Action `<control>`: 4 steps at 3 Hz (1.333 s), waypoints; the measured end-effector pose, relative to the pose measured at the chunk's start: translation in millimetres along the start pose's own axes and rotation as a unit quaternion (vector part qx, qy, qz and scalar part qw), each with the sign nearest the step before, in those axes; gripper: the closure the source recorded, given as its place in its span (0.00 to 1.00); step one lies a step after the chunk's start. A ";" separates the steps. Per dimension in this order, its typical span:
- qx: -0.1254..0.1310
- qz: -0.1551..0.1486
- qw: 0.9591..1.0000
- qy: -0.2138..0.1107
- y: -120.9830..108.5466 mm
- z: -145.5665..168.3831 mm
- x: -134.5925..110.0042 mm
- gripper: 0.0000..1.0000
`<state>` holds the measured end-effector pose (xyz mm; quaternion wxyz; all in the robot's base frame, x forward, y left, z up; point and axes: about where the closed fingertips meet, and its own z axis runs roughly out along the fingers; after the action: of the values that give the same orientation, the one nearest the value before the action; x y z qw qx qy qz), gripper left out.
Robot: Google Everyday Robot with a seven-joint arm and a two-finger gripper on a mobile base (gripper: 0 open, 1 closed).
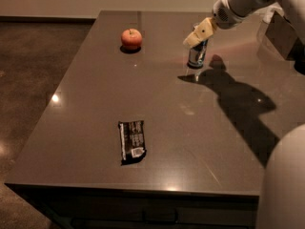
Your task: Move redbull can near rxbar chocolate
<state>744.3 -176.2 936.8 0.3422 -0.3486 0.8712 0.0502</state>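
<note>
Far back on the table (81, 113), right of centre, the redbull can (196, 57) was seen standing upright; its upper part was covered by the gripper (198, 34), which was carried in from the upper right on the white arm (240, 3); whether the gripper was clamped on the can or only held at its top could not be told. The rxbar chocolate (132, 141) was found lying flat near the front edge, left of centre, with its white patch turned toward the front; it was set well apart from the can. An apple (131, 38) was placed at the far side, left of the can and apart from it; the arm's shadow (238, 97) was cast across the table to the can's right.
</note>
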 end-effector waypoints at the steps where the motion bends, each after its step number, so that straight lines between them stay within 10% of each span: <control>1: -0.015 0.002 1.000 0.006 0.1 12.4 0.9 0.11; 4: -0.087 -0.047 0.995 -0.032 43.3 -12.7 -10.6 0.90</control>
<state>714.9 -141.8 946.5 0.3401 -0.4159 0.8348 0.1203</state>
